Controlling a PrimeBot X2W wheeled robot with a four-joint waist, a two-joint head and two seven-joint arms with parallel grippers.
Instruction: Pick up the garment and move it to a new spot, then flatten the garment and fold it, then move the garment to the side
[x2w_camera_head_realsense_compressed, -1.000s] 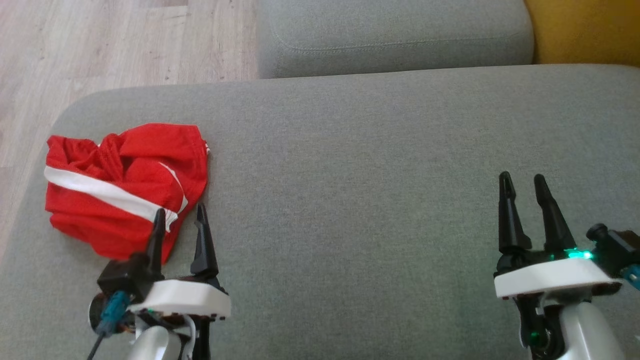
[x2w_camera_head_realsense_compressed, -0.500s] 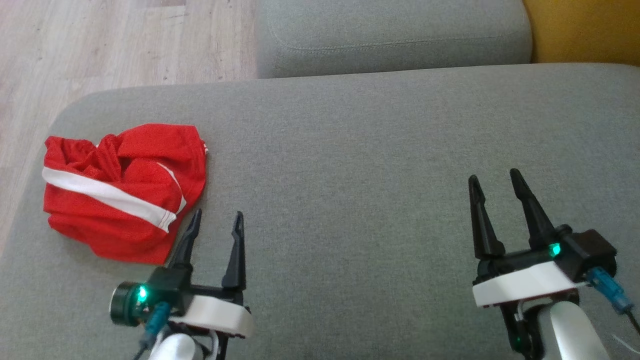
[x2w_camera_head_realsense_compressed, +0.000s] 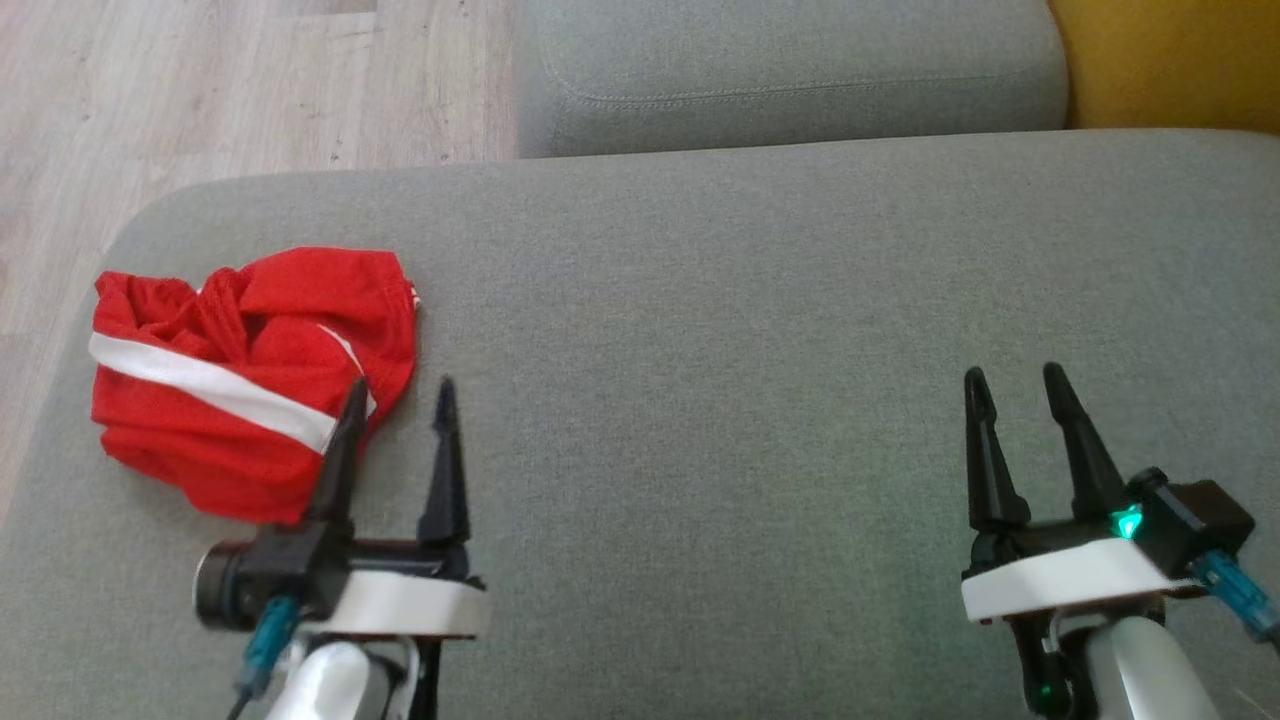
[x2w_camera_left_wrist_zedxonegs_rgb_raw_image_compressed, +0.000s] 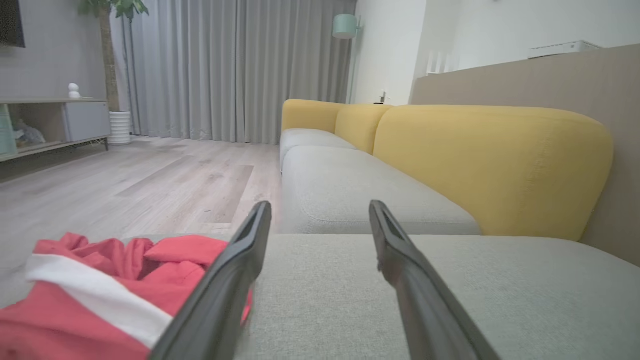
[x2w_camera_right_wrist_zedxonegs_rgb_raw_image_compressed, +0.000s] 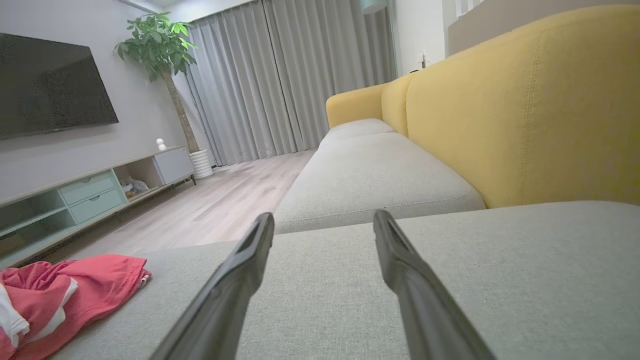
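Note:
The garment (x2w_camera_head_realsense_compressed: 240, 375) is red with a white stripe and lies crumpled near the left end of the grey sofa seat (x2w_camera_head_realsense_compressed: 720, 320). My left gripper (x2w_camera_head_realsense_compressed: 400, 390) stands open just right of its near edge, its left finger overlapping the cloth's corner in the head view, nothing between the fingers. In the left wrist view the garment (x2w_camera_left_wrist_zedxonegs_rgb_raw_image_compressed: 100, 285) lies low left beside the open left gripper (x2w_camera_left_wrist_zedxonegs_rgb_raw_image_compressed: 320, 207). Far to the right, my right gripper (x2w_camera_head_realsense_compressed: 1015, 378) is open and empty over bare cushion. The right wrist view shows the garment (x2w_camera_right_wrist_zedxonegs_rgb_raw_image_compressed: 65, 295) at far left and the open right gripper (x2w_camera_right_wrist_zedxonegs_rgb_raw_image_compressed: 324, 217).
The seat's left edge drops to a wooden floor (x2w_camera_head_realsense_compressed: 200, 90). A second grey cushion (x2w_camera_head_realsense_compressed: 790, 70) lies beyond, with the yellow backrest (x2w_camera_head_realsense_compressed: 1170, 60) at the right. A TV stand (x2w_camera_right_wrist_zedxonegs_rgb_raw_image_compressed: 90, 190) and a potted plant (x2w_camera_right_wrist_zedxonegs_rgb_raw_image_compressed: 160, 55) stand across the room.
My left gripper swung right and back over the last second, now ending slightly left and forward of half a second ago, beside the garment. The right gripper shifted slightly. The garment has not moved.

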